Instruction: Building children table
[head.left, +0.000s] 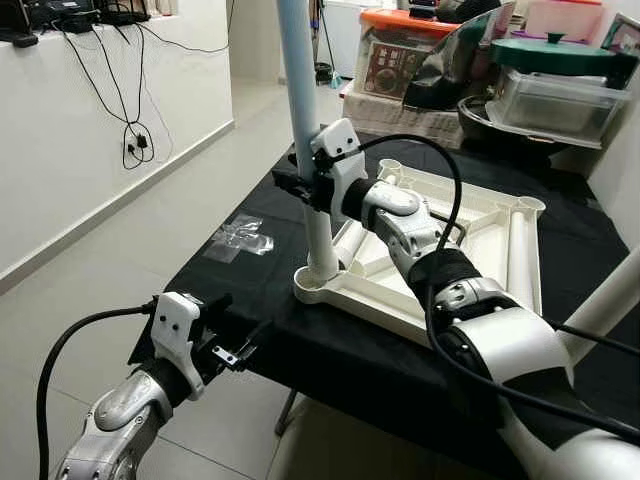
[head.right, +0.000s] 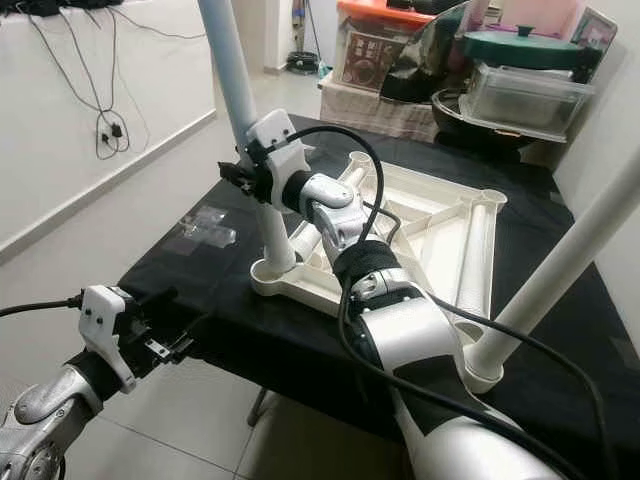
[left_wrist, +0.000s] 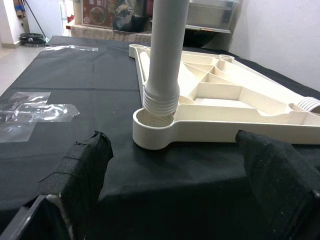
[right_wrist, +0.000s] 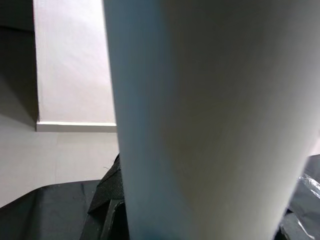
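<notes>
An upturned white plastic tabletop (head.left: 470, 250) lies on the black-covered desk (head.left: 250, 270), one corner socket near the desk's front-left edge. The right gripper (head.left: 300, 185) clamps a pale table leg (head.left: 300, 90) standing in that socket. The left gripper (left_wrist: 175, 165) hovers off the front edge, fingers (left_wrist: 80, 170) spread wide and holding nothing. The leg looks light, stiff and smooth, so a low grip seems best. The left wrist view reveals the leg's threaded end (left_wrist: 161, 100) not fully seated.

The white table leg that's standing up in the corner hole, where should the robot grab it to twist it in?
Probably on the smooth round shaft of the table leg, above its ribbed screw end, where the right gripper is clamped now. Come from the side, level, jaws across the tube: it stands upright in the corner socket of the tabletop, so a sideways hold lets it turn.
</notes>
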